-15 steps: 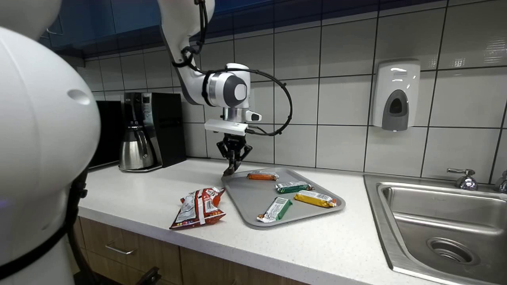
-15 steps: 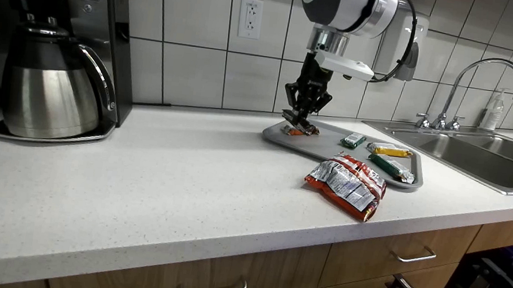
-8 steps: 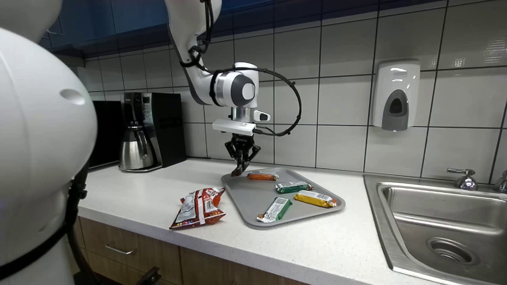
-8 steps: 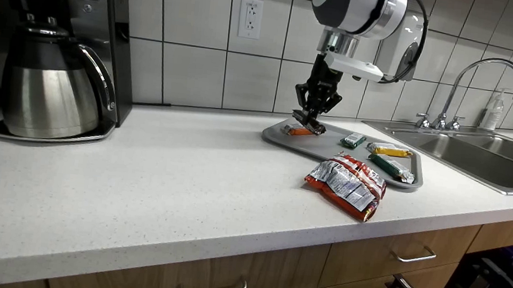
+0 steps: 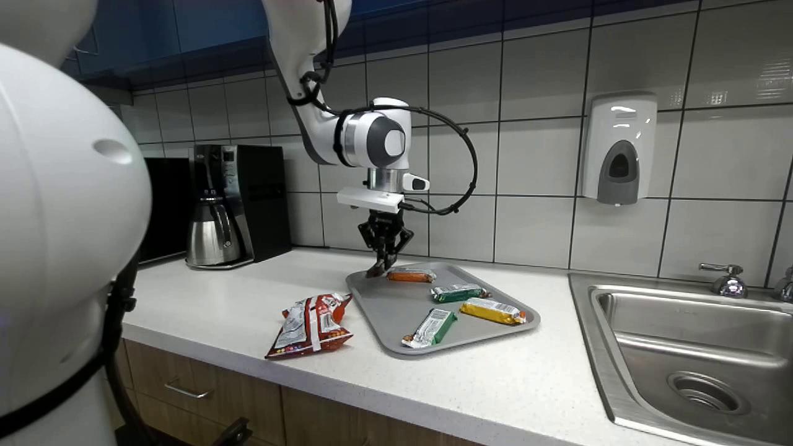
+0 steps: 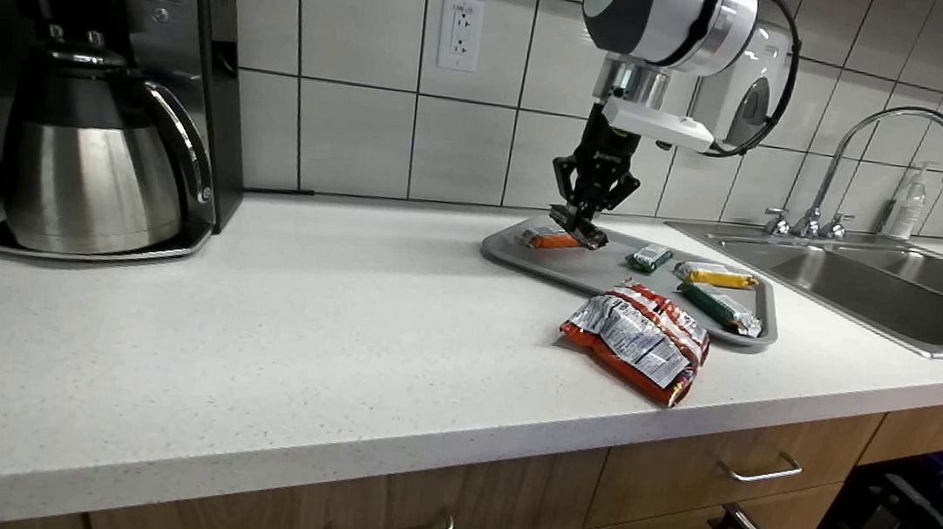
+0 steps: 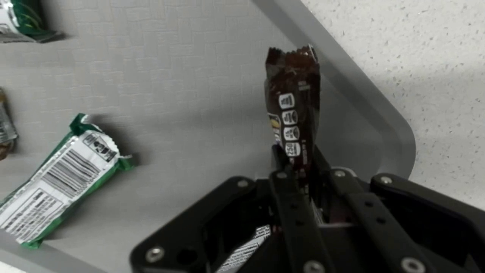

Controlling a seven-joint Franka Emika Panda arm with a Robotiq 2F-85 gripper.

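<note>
Your pincer (image 7: 299, 159) had shifted toward the sink (image 5: 598, 337) since the earlier frame, taking the brown bar (image 7: 293, 106) with it. You had that bar pinched between the fingers above the gray tray (image 5: 390, 303), its long axis running across them, one end jutting toward the tray's rim. The orange bar (image 5: 411, 275) lay lower, near that grip. The wrist view gave you the brown wrapper's print, unreadable in both exterior views, which showed the red bag (image 6: 639, 339) on the worktop (image 6: 299, 325).
</note>
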